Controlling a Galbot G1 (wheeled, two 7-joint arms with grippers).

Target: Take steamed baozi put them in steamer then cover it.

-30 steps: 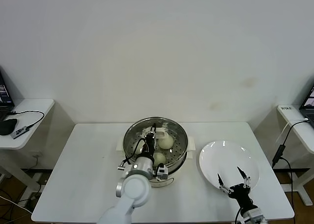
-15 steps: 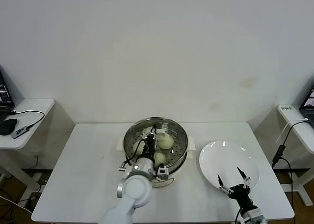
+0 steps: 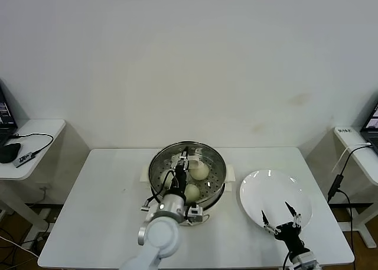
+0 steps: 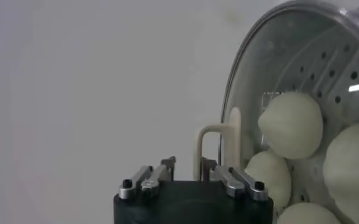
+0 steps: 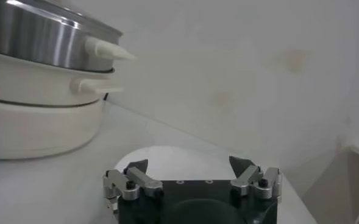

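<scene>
The steamer (image 3: 187, 171) stands near the middle of the white table (image 3: 100, 205), set toward the back edge, with bare tabletop on its left and a narrower strip of bare top between it and the white plate (image 3: 275, 190) on its right. The plate lies close to the table's right edge. Through the glass cover (image 3: 186, 163), which sits on the steamer with its metal rim following the steamer's wall, the buns (image 3: 199, 170) show as cream-white rounds on the perforated floor; the left wrist view shows four of them (image 4: 291, 125) crowded together under the glass. The left gripper (image 3: 180, 163) hangs over the steamer, its arm rising from the front edge of the table across the steamer's near wall. In the left wrist view its fingers (image 4: 149, 176) stand partly apart on either side of the cover's cream-white bar handle (image 4: 219, 149), with a gap showing between the left finger and the handle, so it has hold of nothing. The right gripper (image 3: 281, 218) waits low over the plate's front rim, near the table's front right corner, its fingers (image 5: 135, 173) spread wide and empty, well apart from the steamer.
</scene>
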